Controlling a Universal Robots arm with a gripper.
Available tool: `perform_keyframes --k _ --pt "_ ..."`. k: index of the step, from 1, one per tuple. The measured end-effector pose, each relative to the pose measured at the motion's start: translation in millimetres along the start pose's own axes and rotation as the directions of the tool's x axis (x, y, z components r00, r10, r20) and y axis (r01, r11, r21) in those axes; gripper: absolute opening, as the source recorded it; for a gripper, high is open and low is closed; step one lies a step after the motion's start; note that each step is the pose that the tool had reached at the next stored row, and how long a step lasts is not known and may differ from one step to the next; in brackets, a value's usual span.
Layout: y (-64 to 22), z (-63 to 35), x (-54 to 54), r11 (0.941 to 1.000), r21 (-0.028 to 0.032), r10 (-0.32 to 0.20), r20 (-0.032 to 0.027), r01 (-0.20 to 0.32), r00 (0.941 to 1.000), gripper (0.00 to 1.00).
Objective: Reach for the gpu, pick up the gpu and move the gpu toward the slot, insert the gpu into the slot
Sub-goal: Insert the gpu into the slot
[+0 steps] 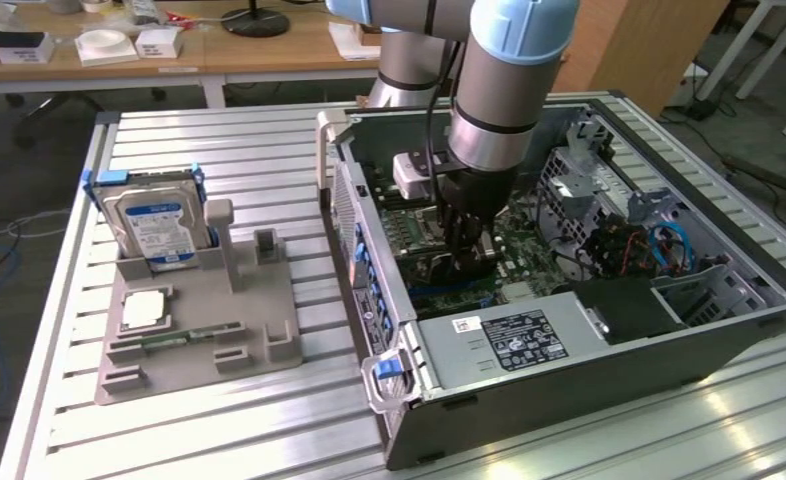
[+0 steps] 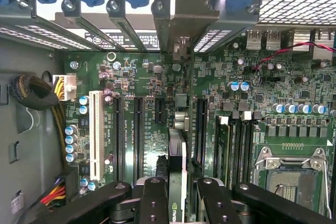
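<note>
While the black two-fingered gripper (image 2: 177, 203) stands clamped on the thin green gpu card (image 2: 177, 182), held edge-on above the green motherboard (image 2: 152, 108): card poised over long black slot (image 2: 200, 129); keep upright, bracket aligned, press evenly.

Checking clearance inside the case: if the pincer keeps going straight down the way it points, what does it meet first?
Likely the motherboard: the pincer grips the gpu edge-on above a slot there, though depth is unclear.

arm's pointing straight down, wrist vertical, pincer (image 2: 177, 203) looks clamped with black fingers (image 2: 153, 203) close together, far as I can tell
</note>
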State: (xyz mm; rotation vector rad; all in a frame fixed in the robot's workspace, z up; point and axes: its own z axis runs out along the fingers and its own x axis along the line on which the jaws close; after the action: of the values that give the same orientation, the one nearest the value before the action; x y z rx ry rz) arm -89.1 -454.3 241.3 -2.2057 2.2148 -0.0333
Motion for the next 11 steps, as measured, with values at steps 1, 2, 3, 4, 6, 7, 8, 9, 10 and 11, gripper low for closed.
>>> perform_keyframes --k 1,2,3,4,6,7,8,9,10,11 --pt "0.0 0.0 0.0 1.0000 0.0000 0.000 0.0000 0.000 1.0000 0.26" --pt "0.0 0.0 0.0 1.0000 0.0001 0.000 0.0000 0.000 1.0000 0.26" --pt "0.0 0.0 0.0 1.0000 0.0000 0.000 0.0000 0.000 1.0000 0.26" --pt "0.0 0.0 0.0 1.0000 0.0000 0.000 0.0000 0.000 1.0000 0.26" --pt "0.1 0.0 0.0 1.0000 0.0000 0.000 0.0000 0.000 1.0000 0.26" --pt "0.1 0.0 0.0 1.0000 0.0000 0.000 0.0000 0.000 1.0000 0.26" --pt "0.1 0.0 0.0 1.0000 0.0000 0.000 0.0000 0.000 1.0000 0.26" --pt "0.1 0.0 0.0 1.0000 0.0000 0.000 0.0000 0.000 1.0000 0.26" --pt "0.1 -0.2 0.0 1.0000 0.0001 0.000 0.0000 0.000 1.0000 0.26" --pt "0.1 -0.9 0.1 1.0000 0.0000 0.000 -0.0001 0.000 1.0000 0.26"
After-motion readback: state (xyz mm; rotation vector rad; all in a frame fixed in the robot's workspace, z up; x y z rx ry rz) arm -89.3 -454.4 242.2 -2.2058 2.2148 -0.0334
